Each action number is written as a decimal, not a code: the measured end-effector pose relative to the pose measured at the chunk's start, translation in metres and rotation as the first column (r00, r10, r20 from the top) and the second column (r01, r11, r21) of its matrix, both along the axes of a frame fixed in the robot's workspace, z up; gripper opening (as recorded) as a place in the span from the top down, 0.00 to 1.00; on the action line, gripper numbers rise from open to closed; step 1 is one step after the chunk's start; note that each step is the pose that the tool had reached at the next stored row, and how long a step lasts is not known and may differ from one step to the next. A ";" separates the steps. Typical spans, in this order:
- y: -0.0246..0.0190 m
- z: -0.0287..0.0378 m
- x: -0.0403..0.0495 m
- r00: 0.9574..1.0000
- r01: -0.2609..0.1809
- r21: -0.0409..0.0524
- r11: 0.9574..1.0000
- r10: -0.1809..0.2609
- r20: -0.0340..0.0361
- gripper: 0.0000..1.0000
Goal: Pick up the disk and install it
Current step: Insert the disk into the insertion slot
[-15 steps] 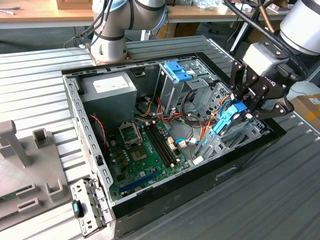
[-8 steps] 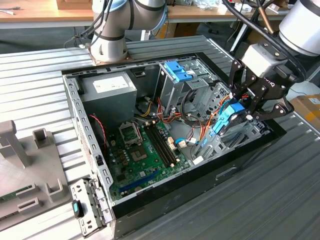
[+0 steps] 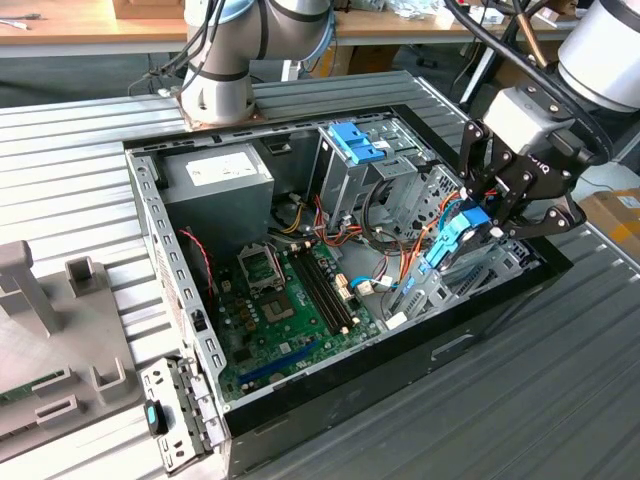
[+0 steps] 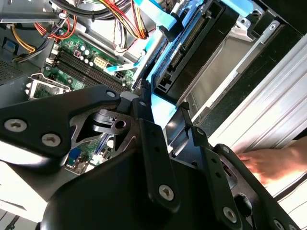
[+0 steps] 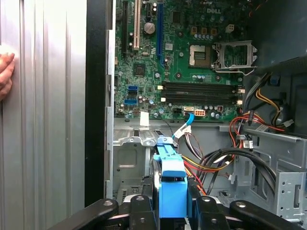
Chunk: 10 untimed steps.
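Observation:
The disk (image 3: pixel 458 238), a dark drive in a bright blue carrier, hangs tilted over the open computer case (image 3: pixel 150 240) at the exterior view's right, above the metal drive bay (image 3: pixel 490 275). My gripper (image 3: pixel 480 222) is shut on it, one black finger on each side. In the first wrist view the blue carrier (image 5: pixel 171 184) sits between the fingers (image 5: pixel 143 203) of the gripper (image 5: pixel 172 206), above the bay floor (image 5: pixel 127 160). In the second wrist view the disk's dark body (image 4: pixel 192 52) reaches past the gripper (image 4: pixel 163 109) toward the case wall.
The green motherboard (image 3: pixel 290 290), red and orange cables (image 3: pixel 410 250), a tall metal cage with a blue clip (image 3: pixel 355 140) and the power supply (image 3: pixel 215 180) crowd the case. A grey fixture (image 3: pixel 50 330) stands at the exterior view's left. A hand (image 4: pixel 268 163) rests on the ribbed table beside the case.

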<state>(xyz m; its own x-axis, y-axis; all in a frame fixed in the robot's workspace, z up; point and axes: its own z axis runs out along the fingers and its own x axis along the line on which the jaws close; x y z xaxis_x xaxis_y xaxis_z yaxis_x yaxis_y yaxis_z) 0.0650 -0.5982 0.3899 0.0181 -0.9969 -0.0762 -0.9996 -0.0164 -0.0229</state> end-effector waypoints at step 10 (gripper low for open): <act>0.0000 0.0456 0.0000 1.000 0.000 0.000 1.000 0.000 0.000 0.64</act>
<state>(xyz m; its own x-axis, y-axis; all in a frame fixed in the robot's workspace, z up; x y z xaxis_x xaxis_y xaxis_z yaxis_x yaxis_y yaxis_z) 0.0650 -0.5982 0.4355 0.0181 -0.9969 -0.0761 -0.9996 -0.0164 -0.0231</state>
